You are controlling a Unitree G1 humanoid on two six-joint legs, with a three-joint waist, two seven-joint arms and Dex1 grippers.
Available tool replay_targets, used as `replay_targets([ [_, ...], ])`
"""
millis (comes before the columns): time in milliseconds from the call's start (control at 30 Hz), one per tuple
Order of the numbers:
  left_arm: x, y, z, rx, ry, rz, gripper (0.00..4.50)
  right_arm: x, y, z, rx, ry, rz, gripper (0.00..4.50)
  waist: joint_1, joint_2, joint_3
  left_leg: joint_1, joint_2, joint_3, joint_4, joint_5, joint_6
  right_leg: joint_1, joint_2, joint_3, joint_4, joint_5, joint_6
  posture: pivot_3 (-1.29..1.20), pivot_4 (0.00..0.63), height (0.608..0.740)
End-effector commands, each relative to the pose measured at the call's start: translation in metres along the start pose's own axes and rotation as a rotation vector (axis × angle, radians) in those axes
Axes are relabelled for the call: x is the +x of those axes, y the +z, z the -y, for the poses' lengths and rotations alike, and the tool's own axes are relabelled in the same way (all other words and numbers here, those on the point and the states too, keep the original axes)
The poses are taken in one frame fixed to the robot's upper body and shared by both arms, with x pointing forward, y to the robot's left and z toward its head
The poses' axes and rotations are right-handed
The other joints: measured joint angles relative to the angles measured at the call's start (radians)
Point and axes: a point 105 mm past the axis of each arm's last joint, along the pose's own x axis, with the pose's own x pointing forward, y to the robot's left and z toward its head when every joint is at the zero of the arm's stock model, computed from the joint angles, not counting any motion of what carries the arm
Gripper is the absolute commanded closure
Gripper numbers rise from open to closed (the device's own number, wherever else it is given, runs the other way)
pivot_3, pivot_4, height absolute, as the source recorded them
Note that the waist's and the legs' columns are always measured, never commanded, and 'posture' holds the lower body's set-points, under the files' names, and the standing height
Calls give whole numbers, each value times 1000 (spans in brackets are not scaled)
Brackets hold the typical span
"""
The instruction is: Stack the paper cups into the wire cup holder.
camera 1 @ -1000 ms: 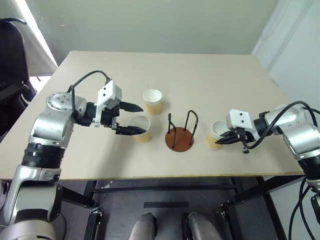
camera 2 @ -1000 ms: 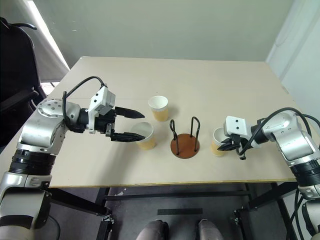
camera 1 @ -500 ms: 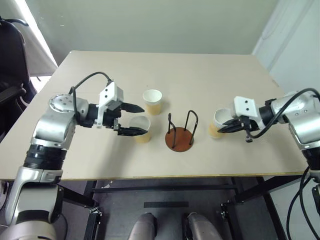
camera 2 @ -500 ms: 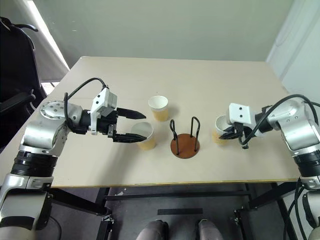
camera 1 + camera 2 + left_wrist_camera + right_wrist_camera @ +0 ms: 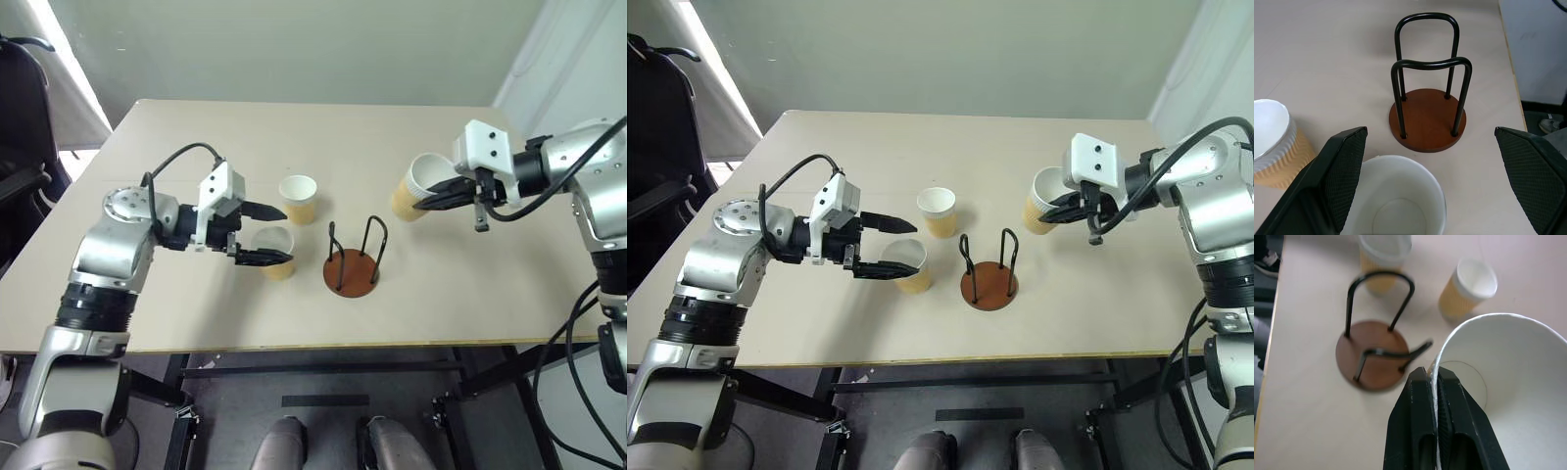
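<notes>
**Inspector:** State of the right hand (image 5: pixel 438 195)?

**Assistant:** Clenched on the rim of one cup (image 5: pixel 415 188), one finger inside the wall and one outside. The cup hangs clear of the counter (image 5: pixel 411 284), tilted, its mouth turned toward the hand. A rim pinch leaves the cup's base and sides free, which I judge suits lowering it between wire loops.

**Inspector:** Where is the holder (image 5: pixel 355 259) relative to that hand?

**Assistant:** Below it and off to the hand's inner side, well apart. It stands upright on the counter and is empty, so no cup is stacked yet.

**Inspector:** Left hand (image 5: pixel 274 234)?

**Assistant:** Released, fingers spread wide. A second cup (image 5: pixel 276 251) stands upright on the counter, just under the gap between the fingertips; neither finger visibly presses its wall. I read this as a hand poised to take that cup, waiting its turn.

**Inspector:** The third cup (image 5: pixel 299 197)?

**Assistant:** Upright, just beyond the left hand's fingertips, apart from the second cup and untouched.

**Inspector:** Risk?

**Assistant:** The held cup is tilted; in my judgement it must be righted over the holder or its base may catch a loop.
</notes>
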Motion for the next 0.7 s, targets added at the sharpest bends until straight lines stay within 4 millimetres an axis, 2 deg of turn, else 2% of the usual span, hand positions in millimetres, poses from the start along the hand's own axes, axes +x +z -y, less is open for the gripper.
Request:
replay_targets([
  [33, -3, 12, -5, 51, 16, 14, 0, -5, 21, 3, -60, -19, 43, 4463, 0, 0, 0, 0, 0, 0, 0, 0, 0, 0, 0, 0, 0, 0, 0, 0, 150, 740],
  [367, -4, 13, -6, 54, 19, 14, 0, 21, 42, -16, -85, 74, 126, 4463, -1, 0, 0, 0, 0, 0, 0, 0, 0, 0, 0, 0, 0, 0, 0, 0, 150, 740],
  [700, -6, 12, -5, 51, 29, 13, 0, 39, 43, -30, -82, 141, 145, 4463, 0, 0, 0, 0, 0, 0, 0, 0, 0, 0, 0, 0, 0, -1, -1, 0, 150, 740],
])
